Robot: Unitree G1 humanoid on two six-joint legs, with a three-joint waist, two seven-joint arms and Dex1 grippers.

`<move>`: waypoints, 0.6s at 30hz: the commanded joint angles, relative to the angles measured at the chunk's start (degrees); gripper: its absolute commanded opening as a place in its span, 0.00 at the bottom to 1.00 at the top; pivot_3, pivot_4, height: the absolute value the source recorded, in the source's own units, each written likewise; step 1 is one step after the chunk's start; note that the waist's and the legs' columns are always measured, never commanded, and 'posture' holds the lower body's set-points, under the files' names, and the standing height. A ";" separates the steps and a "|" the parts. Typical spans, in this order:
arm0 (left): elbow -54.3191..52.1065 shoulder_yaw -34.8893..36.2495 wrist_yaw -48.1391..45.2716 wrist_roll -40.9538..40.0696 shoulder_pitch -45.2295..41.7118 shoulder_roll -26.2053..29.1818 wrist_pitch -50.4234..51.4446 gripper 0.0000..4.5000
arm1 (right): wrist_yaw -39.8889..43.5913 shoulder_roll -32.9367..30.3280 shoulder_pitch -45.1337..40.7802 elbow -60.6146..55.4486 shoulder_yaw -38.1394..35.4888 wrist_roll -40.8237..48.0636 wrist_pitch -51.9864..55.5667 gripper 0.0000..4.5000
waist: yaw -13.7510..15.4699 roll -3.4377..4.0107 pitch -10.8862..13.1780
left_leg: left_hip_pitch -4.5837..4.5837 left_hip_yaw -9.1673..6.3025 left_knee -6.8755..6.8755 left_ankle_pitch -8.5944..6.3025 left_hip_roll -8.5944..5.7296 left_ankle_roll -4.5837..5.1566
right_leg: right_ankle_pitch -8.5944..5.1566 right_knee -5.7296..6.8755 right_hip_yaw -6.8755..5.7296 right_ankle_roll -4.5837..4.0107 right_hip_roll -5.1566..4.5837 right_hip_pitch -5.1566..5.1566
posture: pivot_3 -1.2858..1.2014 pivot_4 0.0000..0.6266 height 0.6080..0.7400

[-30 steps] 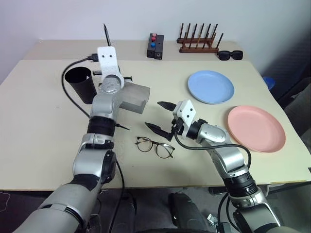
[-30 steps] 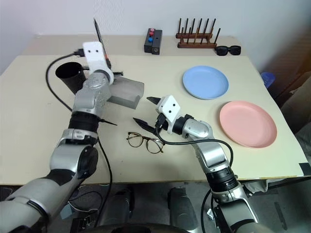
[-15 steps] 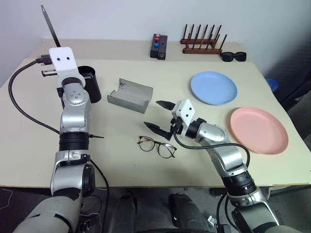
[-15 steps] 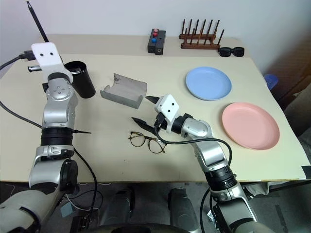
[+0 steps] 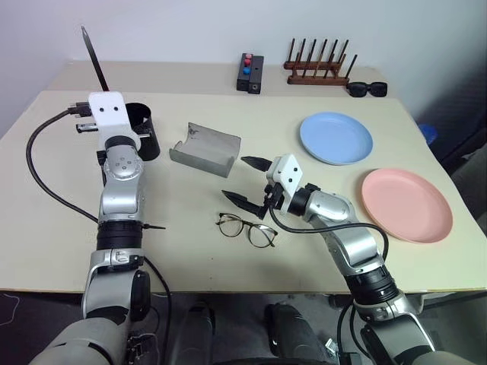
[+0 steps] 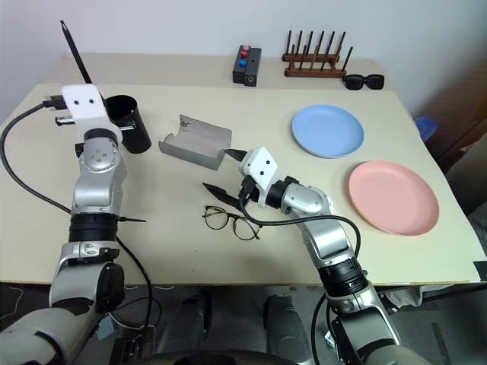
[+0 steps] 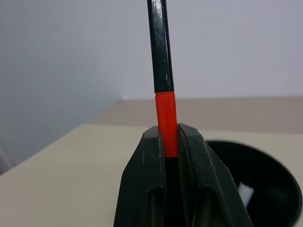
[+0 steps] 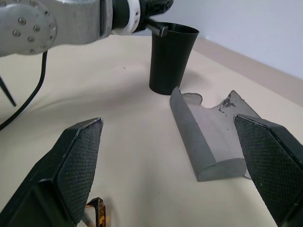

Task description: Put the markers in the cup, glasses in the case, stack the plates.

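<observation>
Left gripper (image 7: 171,142) is clamping the red-capped marker (image 7: 161,56) by its red end, black body sticking up well past the fingertips; the part of the marker inside the grip is getting hidden by the fingers. Cup (image 5: 140,131) is sitting just behind/beside that gripper on the table (image 5: 61,220), its lower wall partly covered by the left wrist in the head views. Left wrist view is showing a bit of sthg white inside the cup, prob. the 2nd marker, can't tell for sure.

Right gripper (image 5: 245,181) is hovering wide apart, gripping nothing, w/ the glasses (image 5: 245,230) lying on the table just below & in front of it, not touching. In the right wrist view only one corner of the frame is peeking in at the edge. Case (image 5: 205,149) is lying open betw. cup and right gripper. Blue plate (image 5: 335,138) & pink plate (image 5: 403,204) are lying apart on the right, unstacked.
</observation>
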 commanded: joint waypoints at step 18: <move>-3.21 -0.69 -0.83 0.67 1.30 -1.66 -0.18 0.02 | 0.00 0.29 -0.50 -1.27 -0.22 0.31 -0.87 1.00 | 0.01 0.00 0.00 | 0.00 0.00 0.01 0.00 0.00 0.00 | 0.00 0.00 0.00 0.00 0.00 0.01 | 0.52 0.24 1.00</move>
